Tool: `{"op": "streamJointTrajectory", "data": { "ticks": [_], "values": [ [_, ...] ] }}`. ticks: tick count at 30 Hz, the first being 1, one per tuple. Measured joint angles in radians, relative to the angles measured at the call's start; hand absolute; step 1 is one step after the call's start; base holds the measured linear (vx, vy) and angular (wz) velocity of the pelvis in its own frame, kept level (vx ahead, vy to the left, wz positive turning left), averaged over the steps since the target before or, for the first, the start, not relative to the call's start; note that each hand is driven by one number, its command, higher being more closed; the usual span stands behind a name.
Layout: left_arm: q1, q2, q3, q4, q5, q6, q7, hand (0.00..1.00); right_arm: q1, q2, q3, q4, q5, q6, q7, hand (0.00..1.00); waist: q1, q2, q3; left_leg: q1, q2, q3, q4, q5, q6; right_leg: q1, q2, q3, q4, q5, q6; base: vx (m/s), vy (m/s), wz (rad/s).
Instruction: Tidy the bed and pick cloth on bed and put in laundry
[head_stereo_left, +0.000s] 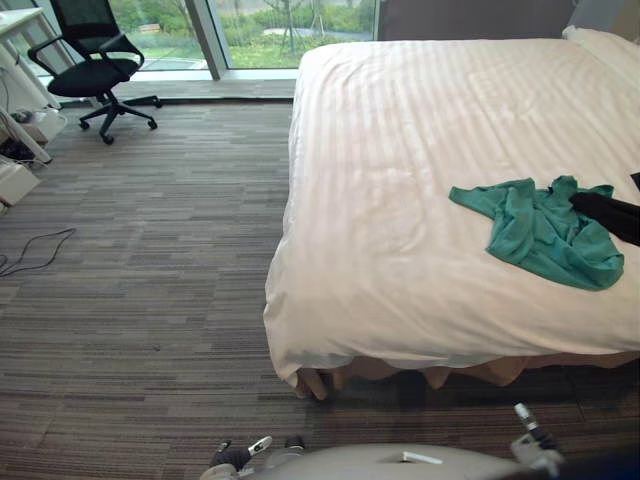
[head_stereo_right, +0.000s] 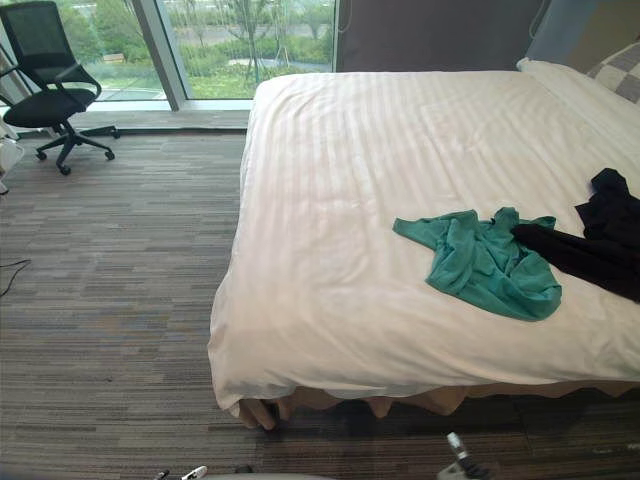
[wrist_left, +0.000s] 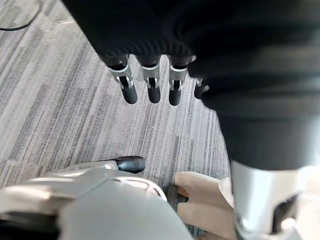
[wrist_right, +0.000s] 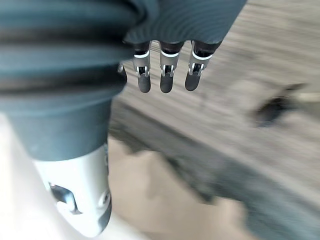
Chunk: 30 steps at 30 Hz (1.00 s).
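Our left hand (wrist_left: 151, 87) and right hand (wrist_right: 166, 80) hang low over the carpet (head_stereo_left: 150, 300), fingers loosely straight and spread, both empty. Well ahead of the right hand, on the white bed (head_stereo_right: 350, 200), a teal cloth (head_stereo_right: 485, 265) lies crumpled, touching a black cloth (head_stereo_right: 600, 245) farther right

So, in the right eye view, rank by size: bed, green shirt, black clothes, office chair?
1. Bed
2. Green shirt, black clothes: alike; black runs off the picture's edge.
3. Office chair, but farther away, so unsure.
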Motion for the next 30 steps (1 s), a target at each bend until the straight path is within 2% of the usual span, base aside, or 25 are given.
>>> {"op": "streamJointTrajectory", "data": {
  "ticks": [3, 6, 7, 11, 15, 22, 23, 27, 30],
  "values": [
    [0.001, 0.005, -0.023, -0.002, 0.001, 0.0, 0.0, 0.0, -0.034, -0.053, 0.0, -0.113, -0.01, -0.007, -0.025, 0.0, -0.003, 0.001, 0.0, -0.007, 0.0, -0.001, 0.0, 0.0, 0.0, -0.006, 0.0, -0.001, 0.0, 0.0, -0.001, 0.01, -0.002, 0.01],
    [0.002, 0.008, -0.041, -0.011, 0.004, -0.001, 0.0, 0.0, -0.09, -0.085, 0.005, -0.233, -0.072, -0.024, -0.062, 0.0, -0.005, 0.0, 0.0, -0.013, -0.001, -0.009, 0.002, 0.0, 0.0, -0.009, 0.0, -0.004, 0.0, -0.001, -0.001, 0.03, -0.007, 0.06],
    [0.003, 0.01, -0.057, -0.015, 0.004, 0.0, 0.001, 0.0, -0.115, -0.085, 0.013, -0.269, -0.089, -0.026, -0.077, 1.0, -0.005, 0.0, 0.0, -0.014, -0.002, -0.012, 0.004, 0.0, 0.0, -0.009, 0.0, -0.005, 0.0, -0.001, -0.002, 0.04, -0.004, 0.07],
    [0.009, 0.024, -0.12, -0.03, 0.005, -0.005, 0.0, 0.0, -0.181, -0.085, 0.101, -0.352, -0.15, -0.026, -0.104, 1.0, -0.005, 0.001, 0.0, -0.031, -0.004, -0.045, 0.006, 0.001, 0.002, -0.009, 0.0, -0.029, 0.001, -0.001, -0.002, 0.03, -0.012, 0.17],
    [0.02, 0.026, -0.129, -0.031, 0.006, -0.005, 0.0, 0.0, -0.205, -0.085, 0.209, -0.444, -0.202, -0.027, -0.098, 1.0, -0.003, -0.001, 0.001, -0.041, -0.005, -0.065, 0.006, 0.003, 0.004, -0.008, 0.0, -0.036, 0.005, -0.001, -0.002, 0.03, -0.008, 0.18],
    [0.034, 0.034, -0.149, -0.057, 0.009, -0.024, -0.001, 0.0, -0.256, -0.114, 0.472, -0.536, -0.276, -0.06, -0.032, 1.0, 0.02, -0.013, 0.015, -0.052, -0.006, -0.094, 0.006, 0.007, 0.008, -0.006, -0.001, -0.058, 0.019, -0.001, -0.002, 0.01, -0.008, 0.12],
    [0.033, 0.034, -0.152, -0.07, 0.025, -0.026, -0.002, 0.0, -0.269, -0.113, 0.513, -0.538, -0.276, -0.068, -0.013, 1.0, 0.032, -0.015, 0.025, -0.054, -0.006, -0.098, 0.006, 0.009, 0.01, -0.008, -0.001, -0.06, 0.025, -0.001, -0.002, -0.02, -0.011, 0.2],
    [0.028, 0.038, -0.154, -0.079, 0.034, -0.039, -0.002, 0.0, -0.295, -0.083, 0.619, -0.544, -0.275, -0.071, 0.032, 1.0, 0.047, -0.028, 0.055, -0.093, -0.01, -0.155, 0.006, 0.031, 0.013, -0.008, 0.001, -0.11, 0.026, -0.001, -0.002, -0.02, -0.021, 0.39],
    [0.027, 0.037, -0.154, -0.08, 0.034, -0.04, -0.002, 0.0, -0.325, -0.05, 0.679, -0.545, -0.274, -0.08, 0.045, 1.0, 0.065, -0.026, 0.07, -0.105, -0.012, -0.172, 0.006, 0.039, 0.015, -0.009, 0.001, -0.114, 0.026, -0.001, -0.002, -0.03, -0.015, 0.21]
  ]
}}
